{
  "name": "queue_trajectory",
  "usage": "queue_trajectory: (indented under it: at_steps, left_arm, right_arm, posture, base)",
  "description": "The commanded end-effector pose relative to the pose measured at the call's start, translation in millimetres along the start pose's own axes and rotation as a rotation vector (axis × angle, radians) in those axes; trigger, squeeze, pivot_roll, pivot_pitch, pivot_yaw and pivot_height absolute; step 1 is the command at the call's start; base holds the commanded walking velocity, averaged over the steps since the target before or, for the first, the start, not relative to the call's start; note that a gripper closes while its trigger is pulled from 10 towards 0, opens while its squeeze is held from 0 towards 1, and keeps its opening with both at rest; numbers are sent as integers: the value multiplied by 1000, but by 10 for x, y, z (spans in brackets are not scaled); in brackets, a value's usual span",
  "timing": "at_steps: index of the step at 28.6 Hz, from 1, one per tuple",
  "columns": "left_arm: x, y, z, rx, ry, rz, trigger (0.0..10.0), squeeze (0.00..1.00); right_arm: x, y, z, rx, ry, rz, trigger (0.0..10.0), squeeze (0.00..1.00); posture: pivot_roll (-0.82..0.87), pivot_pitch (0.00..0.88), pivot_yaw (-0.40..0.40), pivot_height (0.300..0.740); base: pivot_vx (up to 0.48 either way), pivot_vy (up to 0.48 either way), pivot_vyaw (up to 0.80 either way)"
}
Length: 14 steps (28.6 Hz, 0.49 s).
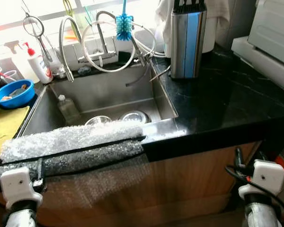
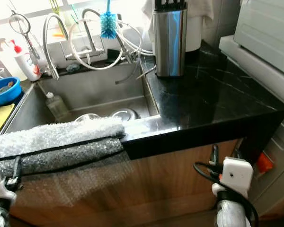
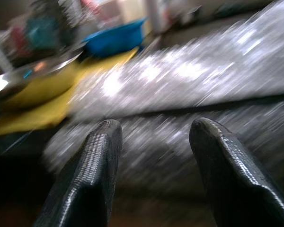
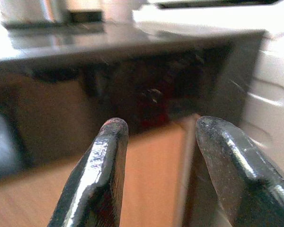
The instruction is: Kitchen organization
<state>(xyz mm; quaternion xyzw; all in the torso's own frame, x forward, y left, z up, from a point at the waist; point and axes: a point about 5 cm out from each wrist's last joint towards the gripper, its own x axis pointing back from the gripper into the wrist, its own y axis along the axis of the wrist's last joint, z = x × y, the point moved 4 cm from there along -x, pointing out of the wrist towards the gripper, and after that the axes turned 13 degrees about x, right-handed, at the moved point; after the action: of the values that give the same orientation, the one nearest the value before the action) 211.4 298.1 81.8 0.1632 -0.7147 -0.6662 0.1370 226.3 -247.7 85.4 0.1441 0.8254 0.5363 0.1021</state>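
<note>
Both grippers hang low before the counter, fingers parted and empty: the left gripper [image 3: 151,156] at seven o'clock by the bubble wrap [image 1: 71,142] padding the sink [image 1: 109,94] edge, the right gripper [image 4: 156,156] at five. Steel bowls [image 1: 118,118] and a bottle [image 1: 67,108] sit in the basin; the black counter [image 1: 227,94] bears a knife block [image 1: 187,40]. Progress is hard to judge; the blurred wrist views settle little.

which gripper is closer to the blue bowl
Left. The left gripper is open at the bubble wrap, on the same side as the blue bowl. The right gripper hangs open below the black counter's far end.
</note>
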Motion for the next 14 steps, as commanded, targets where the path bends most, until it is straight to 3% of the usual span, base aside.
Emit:
queue_trajectory:
  at_steps: [1,7,10,13,14]
  left_arm:
    - [12,13,178,-12,64,-10,10000,0]
    - [39,-5,287,-29,104,-11,10000,0]
    - [117,-109,478,-56,170,18,10000,0]
    - [147,-148,526,-66,184,30,10000,0]
    - [172,-249,543,-99,180,85,10000,0]
  right_arm:
    - [30,26,-9,-2,-22,-10,10000,0]
    - [92,-80,-44,13,-48,27,10000,0]
    - [168,-326,-18,9,-37,111,10000,0]
    - [193,-396,-10,4,-38,136,10000,0]
    - [208,-461,13,-20,-34,163,10000,0]
  posture:
    - [-129,0,162,740]
    - [-129,0,161,740]
    - [-124,0,160,740]
    - [-120,0,159,740]
    - [-116,0,160,740]
  base:
    - [0,0,0]
    - [0,0,0]
    - [0,0,0]
    - [0,0,0]
    - [0,0,0]
